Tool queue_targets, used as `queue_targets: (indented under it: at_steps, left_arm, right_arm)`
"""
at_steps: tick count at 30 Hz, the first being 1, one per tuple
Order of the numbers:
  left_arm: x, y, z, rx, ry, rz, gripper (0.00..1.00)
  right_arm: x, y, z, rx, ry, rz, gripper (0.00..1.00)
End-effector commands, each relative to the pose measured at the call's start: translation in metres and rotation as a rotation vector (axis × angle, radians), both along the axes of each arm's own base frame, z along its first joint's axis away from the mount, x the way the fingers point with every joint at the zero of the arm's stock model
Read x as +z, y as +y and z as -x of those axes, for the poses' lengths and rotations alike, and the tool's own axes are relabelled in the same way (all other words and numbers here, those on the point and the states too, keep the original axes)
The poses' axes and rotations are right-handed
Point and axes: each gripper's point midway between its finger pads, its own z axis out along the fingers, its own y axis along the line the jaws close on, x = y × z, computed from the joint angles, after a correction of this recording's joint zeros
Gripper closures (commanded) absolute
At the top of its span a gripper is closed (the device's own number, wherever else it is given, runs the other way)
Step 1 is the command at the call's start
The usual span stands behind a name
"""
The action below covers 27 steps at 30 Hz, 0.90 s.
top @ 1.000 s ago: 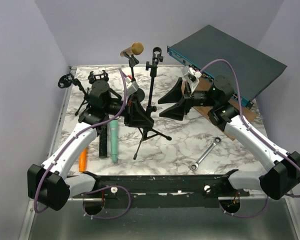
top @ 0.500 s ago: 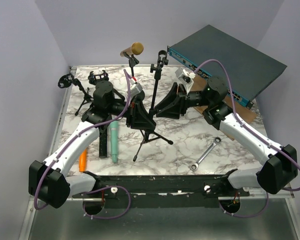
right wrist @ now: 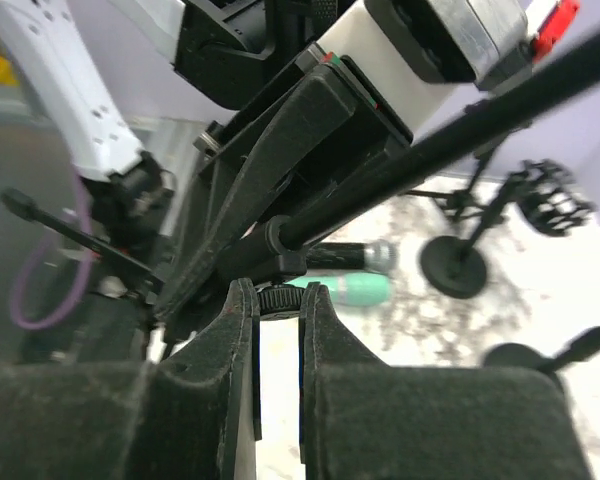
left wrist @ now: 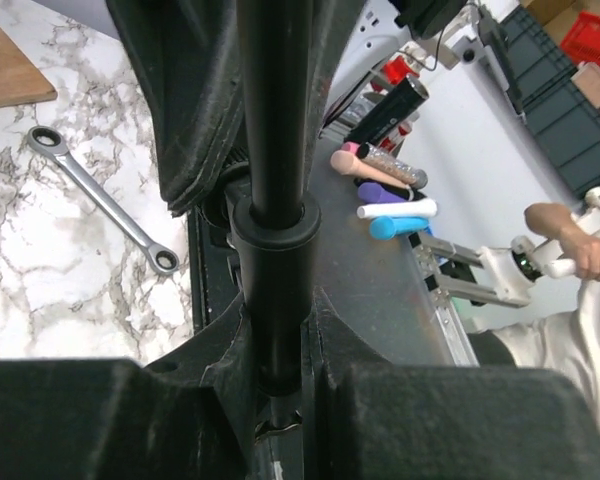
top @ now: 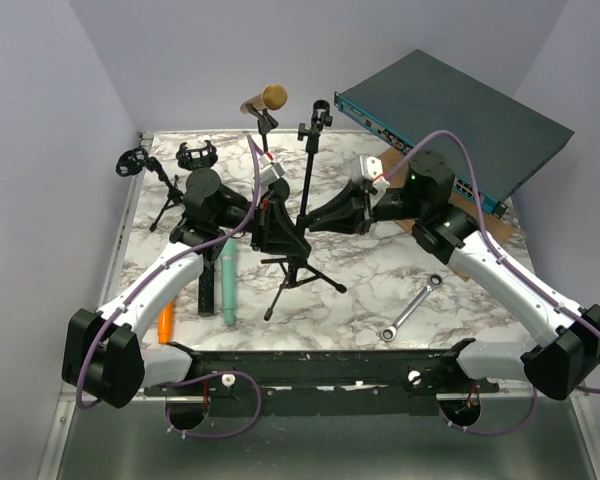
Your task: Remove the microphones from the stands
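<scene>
While both arms meet over the marble table (top: 400,270), a black tripod stand (top: 307,170) rises between them. The left gripper (left wrist: 277,335) is clamped on its pole, and the right gripper (top: 313,216) is pinched shut on a small knob (right wrist: 276,297). The gold-headed microphone (top: 265,100) sits clipped at the back, untouched. Holding the pole steady should keep the stand from tipping.
</scene>
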Motion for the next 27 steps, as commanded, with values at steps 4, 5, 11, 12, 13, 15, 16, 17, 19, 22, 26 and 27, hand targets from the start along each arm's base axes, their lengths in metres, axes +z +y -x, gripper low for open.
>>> queue_targets:
  at_steps: [4, 5, 11, 12, 13, 15, 16, 17, 19, 22, 26, 27]
  left_arm:
    - [0.033, 0.003, 0.012, -0.079, -0.031, 0.054, 1.00]
    - [0.033, 0.002, 0.011, -0.078, -0.023, 0.053, 1.00]
    - [0.033, 0.005, 0.002, -0.055, -0.039, 0.057, 1.00]
    - [0.032, 0.006, 0.000, -0.048, -0.039, 0.056, 1.00]
    - [0.032, 0.007, -0.003, -0.040, -0.044, 0.056, 1.00]
    - [0.030, 0.010, -0.007, -0.026, -0.044, 0.049, 1.00]
    - [0.029, 0.011, -0.008, -0.022, -0.047, 0.046, 1.00]
    - [0.027, 0.012, -0.010, -0.012, -0.049, 0.042, 1.00]
    - [0.022, 0.011, -0.014, 0.011, -0.058, 0.029, 1.00]
    - [0.011, 0.009, -0.021, 0.083, -0.127, -0.022, 1.00]
    - [0.009, 0.011, -0.019, 0.100, -0.147, -0.053, 1.00]
    - [0.009, 0.012, -0.017, 0.101, -0.156, -0.052, 1.00]
  right_arm:
    - [-0.040, -0.015, -0.062, -0.333, -0.403, 0.248, 0.99]
    - [-0.041, -0.016, -0.065, -0.365, -0.428, 0.261, 0.98]
    - [-0.038, -0.022, -0.036, -0.349, -0.322, 0.211, 0.39]
    - [-0.037, -0.022, -0.027, -0.321, -0.286, 0.196, 0.36]
    - [-0.032, -0.021, -0.018, -0.299, -0.247, 0.175, 0.34]
    - [-0.021, -0.020, -0.001, -0.251, -0.170, 0.132, 0.32]
    - [-0.016, -0.019, 0.005, -0.234, -0.131, 0.116, 0.32]
    - [-0.010, -0.019, 0.011, -0.215, -0.105, 0.102, 0.32]
    - [-0.001, -0.017, 0.017, -0.185, -0.059, 0.082, 0.32]
    - [0.009, -0.012, 0.019, -0.155, 0.010, 0.063, 0.32]
    - [0.013, -0.006, 0.008, -0.147, 0.070, 0.063, 0.32]
    - [0.012, -0.004, 0.006, -0.135, 0.080, 0.066, 0.33]
